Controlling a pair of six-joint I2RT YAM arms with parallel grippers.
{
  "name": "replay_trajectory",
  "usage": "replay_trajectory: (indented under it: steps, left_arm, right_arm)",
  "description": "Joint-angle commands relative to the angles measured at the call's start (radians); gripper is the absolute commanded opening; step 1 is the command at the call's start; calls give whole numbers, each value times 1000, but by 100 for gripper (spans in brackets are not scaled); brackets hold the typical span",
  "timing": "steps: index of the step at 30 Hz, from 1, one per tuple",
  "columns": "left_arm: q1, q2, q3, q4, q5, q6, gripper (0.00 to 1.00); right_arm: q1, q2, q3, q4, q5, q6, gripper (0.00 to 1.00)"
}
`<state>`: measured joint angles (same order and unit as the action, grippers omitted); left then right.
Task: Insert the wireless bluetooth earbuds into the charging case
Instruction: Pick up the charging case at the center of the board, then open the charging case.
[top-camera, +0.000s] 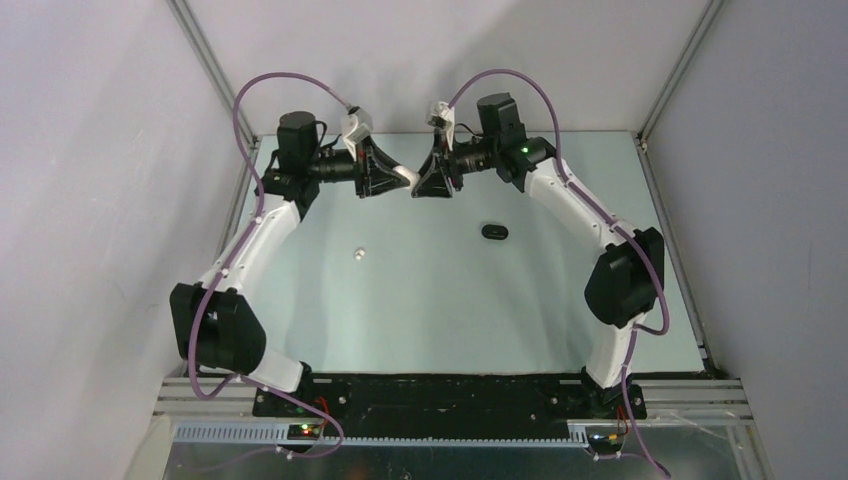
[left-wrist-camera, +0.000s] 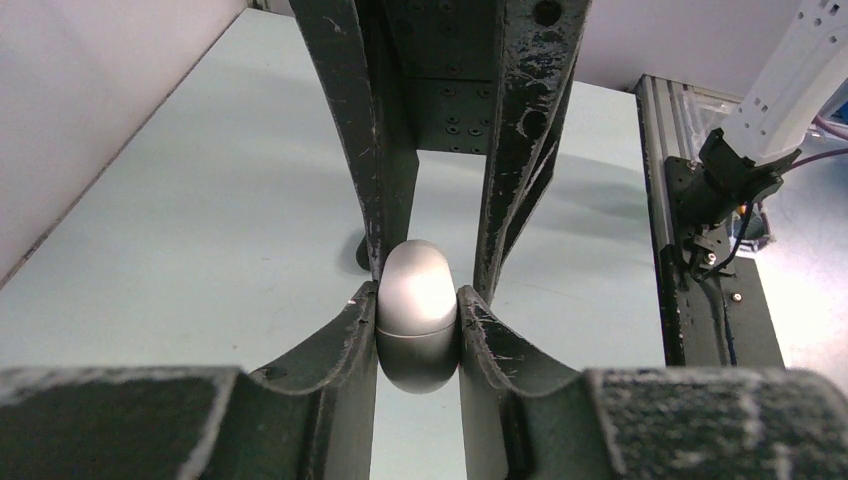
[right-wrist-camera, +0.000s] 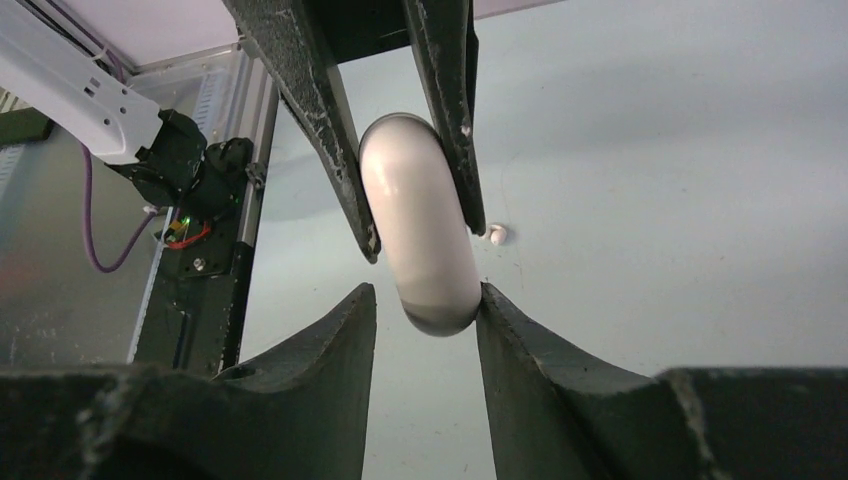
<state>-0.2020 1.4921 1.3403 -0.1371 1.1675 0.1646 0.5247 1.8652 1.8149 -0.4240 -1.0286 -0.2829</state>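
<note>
Charging case (left-wrist-camera: 418, 335), white and oval, hangs above the worktop's (top-camera: 420, 310) far middle. The left gripper (left-wrist-camera: 418, 305) is clenched across its waist. The right gripper (right-wrist-camera: 427, 300) brackets its other end, touching on one side; I cannot tell if it grips. The left arm (top-camera: 250, 250) and right arm (top-camera: 585, 210) reach far, wrists turned inward. A white earbud (top-camera: 360, 253) lies well apart.

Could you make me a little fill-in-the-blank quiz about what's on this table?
The left gripper clamps a ___ charging case.
The second case, lying on the table, is ___.
The loose white earbud lies to the robot's ___ of that second case.
Missing: white; black; left.
</note>
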Motion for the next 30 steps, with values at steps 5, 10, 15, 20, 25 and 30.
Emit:
replay_trajectory:
  steps: [5,10,15,20,25,30]
  left_arm:
    - [-11,-17,14,7,28,2,0]
    - [-11,-4,23,4,1,-37,33]
    - [-1,-14,11,-16,-41,-56,50]
    - [11,2,20,-28,-35,-73,46]
    - [12,18,32,-31,-26,-88,37]
    - [12,25,38,-34,-13,-89,28]
  right_arm:
    - [9,8,55,87,-23,59,41]
    - [7,5,50,90,-53,61,0]
    - [-11,-18,15,132,-30,83,0]
    - [-20,-23,9,133,-30,85,0]
    - [-16,-25,3,132,-31,86,0]
    - [-15,-25,0,121,-31,75,0]
